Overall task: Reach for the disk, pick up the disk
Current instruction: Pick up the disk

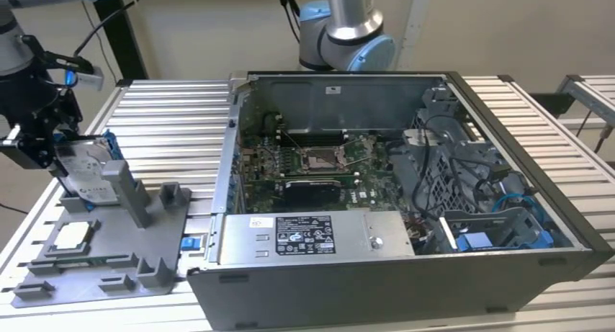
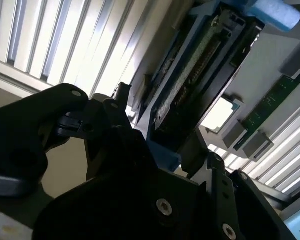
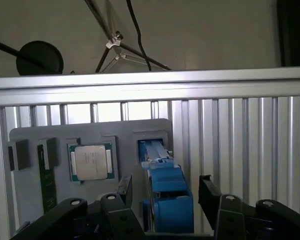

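The disk is a silver drive with a white label and blue rails, standing on edge in a slot of the grey fixture tray at the exterior view's left. My gripper is at the disk's top. In the first wrist view the black fingers stand on either side of the disk's blue rail, with a gap on each side. The gripper is open around the disk. In the second wrist view the disk shows edge-on beyond the gripper.
On the same tray lie a small square silver chip and a green memory stick. An open computer case fills the middle of the slatted aluminium table. A second arm's base stands behind the case.
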Controlling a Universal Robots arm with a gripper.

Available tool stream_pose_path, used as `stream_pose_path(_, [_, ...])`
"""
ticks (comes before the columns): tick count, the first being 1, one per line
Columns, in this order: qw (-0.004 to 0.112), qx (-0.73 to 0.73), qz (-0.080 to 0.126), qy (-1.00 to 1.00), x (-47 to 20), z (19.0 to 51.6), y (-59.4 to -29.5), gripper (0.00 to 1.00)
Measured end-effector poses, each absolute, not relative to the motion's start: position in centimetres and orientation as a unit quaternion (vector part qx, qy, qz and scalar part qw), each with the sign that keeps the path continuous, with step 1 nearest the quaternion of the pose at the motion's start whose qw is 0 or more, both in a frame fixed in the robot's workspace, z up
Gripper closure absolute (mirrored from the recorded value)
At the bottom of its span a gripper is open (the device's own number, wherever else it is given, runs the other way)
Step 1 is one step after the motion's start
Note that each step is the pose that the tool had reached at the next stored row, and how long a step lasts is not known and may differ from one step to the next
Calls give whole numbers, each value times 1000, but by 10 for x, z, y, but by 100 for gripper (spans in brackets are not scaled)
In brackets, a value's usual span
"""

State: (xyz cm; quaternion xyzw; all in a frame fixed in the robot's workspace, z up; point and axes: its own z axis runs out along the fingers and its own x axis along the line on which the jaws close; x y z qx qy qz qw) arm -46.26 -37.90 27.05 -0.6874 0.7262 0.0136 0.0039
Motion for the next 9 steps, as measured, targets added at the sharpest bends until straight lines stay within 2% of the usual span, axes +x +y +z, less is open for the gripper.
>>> stream_pose_path(9, [3, -687, 14, 726, -462, 259, -379, 0])
